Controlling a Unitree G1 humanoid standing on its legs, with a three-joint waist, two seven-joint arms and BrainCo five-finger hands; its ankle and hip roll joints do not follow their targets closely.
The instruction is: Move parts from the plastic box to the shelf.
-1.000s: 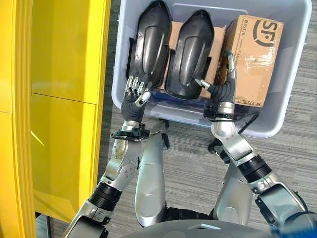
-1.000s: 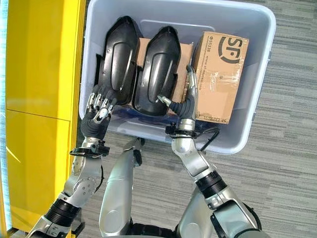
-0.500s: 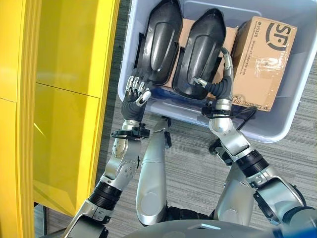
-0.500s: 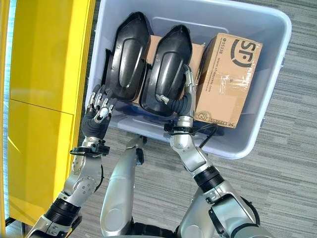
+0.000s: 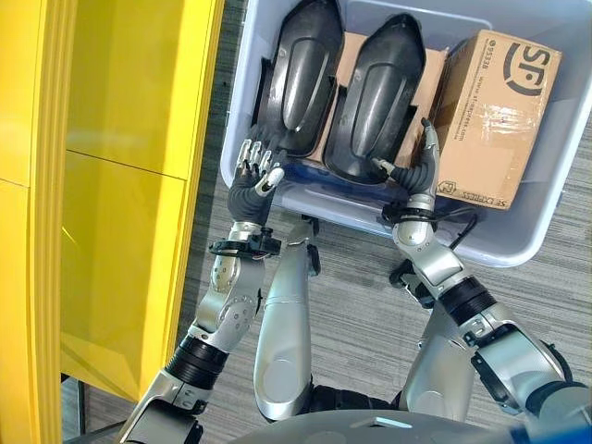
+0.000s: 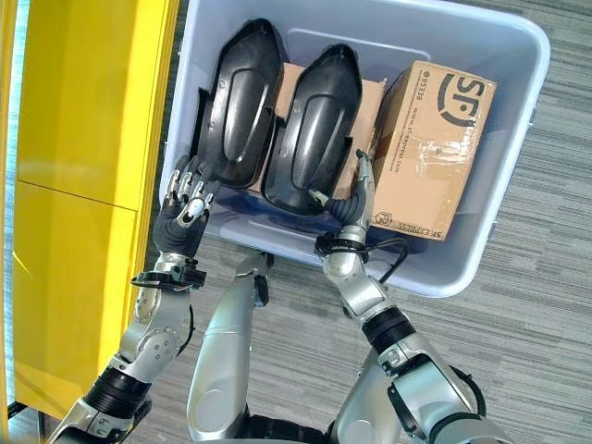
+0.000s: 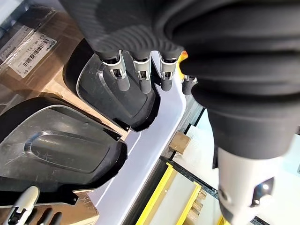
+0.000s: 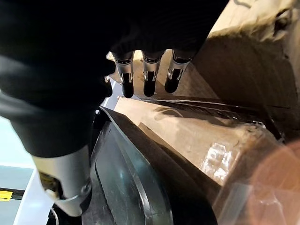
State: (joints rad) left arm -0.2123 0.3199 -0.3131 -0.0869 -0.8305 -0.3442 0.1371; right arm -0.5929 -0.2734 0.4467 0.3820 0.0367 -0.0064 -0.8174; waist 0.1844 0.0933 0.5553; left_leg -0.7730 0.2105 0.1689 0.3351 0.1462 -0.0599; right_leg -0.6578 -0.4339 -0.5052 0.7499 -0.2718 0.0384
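Both hands are reaching over the near rim of the plastic box (image 5: 305,199): the left hand (image 5: 252,176), fingers relaxed and empty, is hovering by the leftmost black part (image 5: 301,79). The right hand (image 6: 356,190), fingers straight, has moved down between the second black part (image 5: 379,97) and the cardboard carton (image 5: 490,116). Nothing is grasped yet, and the yellow shelf (image 5: 111,185) is waiting left of the box.

Cardboard box (image 5: 490,111) in the plastic box (image 5: 518,254): had big dark letters and small print.
White label (image 7: 35,47): had a barcode and tiny print, too small to read.
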